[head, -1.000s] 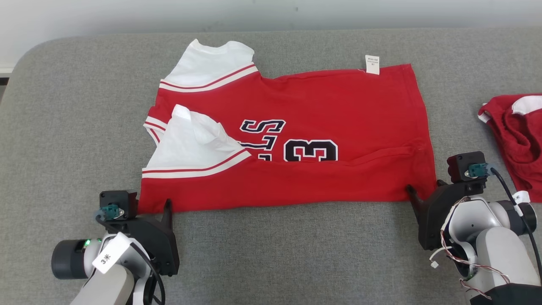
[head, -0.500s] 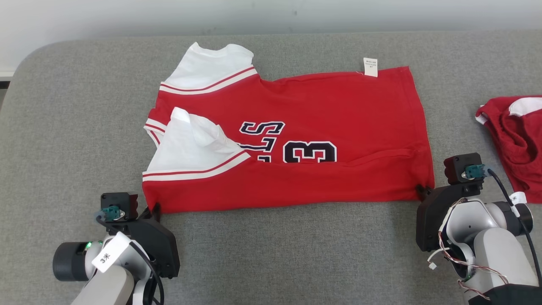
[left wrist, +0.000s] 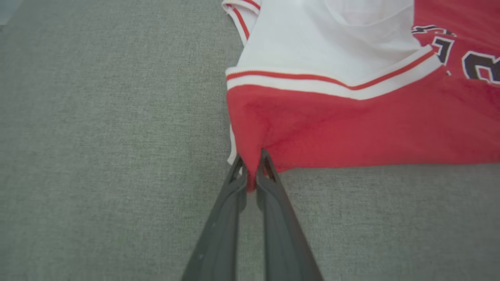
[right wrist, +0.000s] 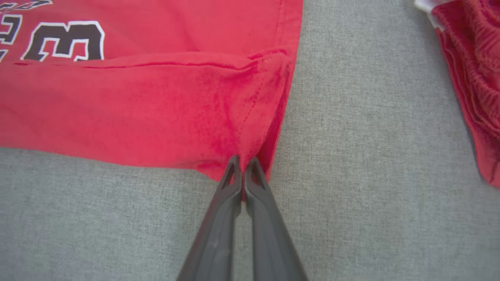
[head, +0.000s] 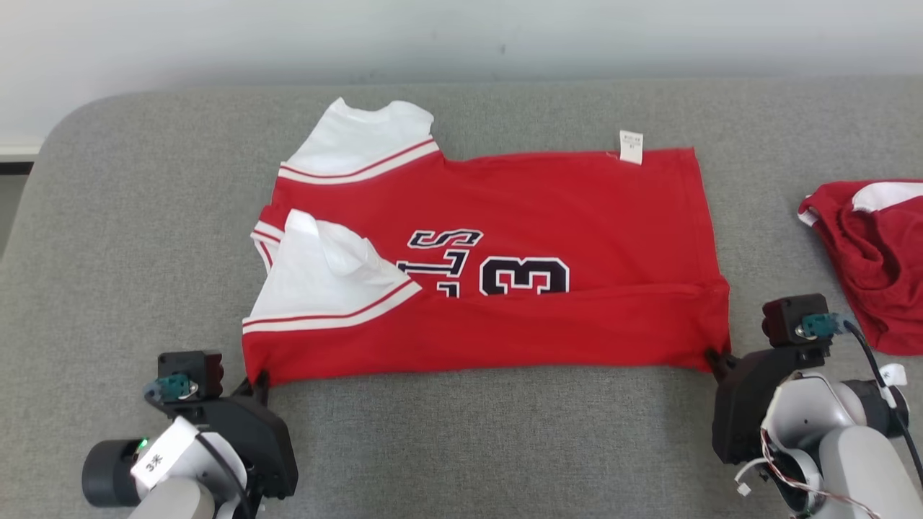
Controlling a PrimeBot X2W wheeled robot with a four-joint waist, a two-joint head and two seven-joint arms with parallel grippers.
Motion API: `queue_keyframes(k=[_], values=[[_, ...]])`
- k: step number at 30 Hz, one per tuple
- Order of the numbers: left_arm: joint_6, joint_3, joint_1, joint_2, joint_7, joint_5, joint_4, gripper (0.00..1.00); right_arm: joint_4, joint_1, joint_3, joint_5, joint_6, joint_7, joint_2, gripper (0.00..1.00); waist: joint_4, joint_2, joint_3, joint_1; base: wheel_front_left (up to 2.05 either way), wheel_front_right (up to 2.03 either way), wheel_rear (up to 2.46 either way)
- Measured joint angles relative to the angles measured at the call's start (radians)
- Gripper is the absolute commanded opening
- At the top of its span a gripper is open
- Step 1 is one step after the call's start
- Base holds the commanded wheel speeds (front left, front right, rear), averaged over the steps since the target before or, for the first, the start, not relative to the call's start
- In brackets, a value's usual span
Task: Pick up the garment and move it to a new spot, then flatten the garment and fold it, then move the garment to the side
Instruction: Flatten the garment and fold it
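- The red jersey (head: 497, 238) lies flat mid-frame in the head view on the grey surface (head: 461, 447), long axis running left to right, white sleeves at the left
- The left gripper (head: 258, 378), lower left, is pinched on the jersey's near left corner, cloth bunched between its tips
- The right gripper (head: 714, 358), lower right, is clamped on the near right corner (hem puckering at the tips)
- Both grips hold the ends of the near edge, so the cloth stretches away from them toward the frame's top; I judge the pull drags the jersey by that edge toward the frame's bottom
- A second red garment (head: 880, 252) lies crumpled at the right edge
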Motion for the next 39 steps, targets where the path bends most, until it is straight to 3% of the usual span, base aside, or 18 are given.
queue_keyframes(k=[17,28,36,37,38,39], values=[[0.058,0.004,0.204,0.072,0.043,-0.040,-0.205,0.00,-0.267,0.220,-0.037,0.083,0.000,0.159,0.000,0.00,-0.007,0.0000,-0.060,-0.0002,0.00,0.00,0.00],[0.107,-0.004,0.321,0.096,0.067,-0.050,-0.294,0.00,-0.345,0.348,-0.075,0.117,0.000,0.209,0.000,0.00,-0.012,-0.0001,-0.081,-0.0001,0.00,0.00,0.00],[0.130,-0.002,0.384,0.106,0.074,-0.069,-0.319,0.00,-0.327,0.399,-0.068,0.156,0.000,0.208,0.000,0.00,-0.023,-0.0001,-0.094,-0.0001,0.00,0.00,0.00],[0.133,-0.001,0.391,0.106,0.079,-0.076,-0.320,0.30,-0.324,0.400,-0.069,0.156,0.000,0.199,0.000,0.25,-0.024,-0.0001,-0.095,-0.0001,0.00,0.00,0.00],[0.133,0.000,0.397,0.106,0.081,-0.080,-0.321,0.95,-0.322,0.398,-0.074,0.157,0.000,0.182,0.000,1.00,-0.026,-0.0001,-0.095,0.0000,0.00,0.00,0.00],[0.133,0.010,0.405,0.102,0.067,-0.088,-0.326,1.00,-0.302,0.386,-0.086,0.157,0.000,0.153,-0.001,1.00,-0.027,0.0000,-0.097,0.0000,0.00,0.00,0.00]])
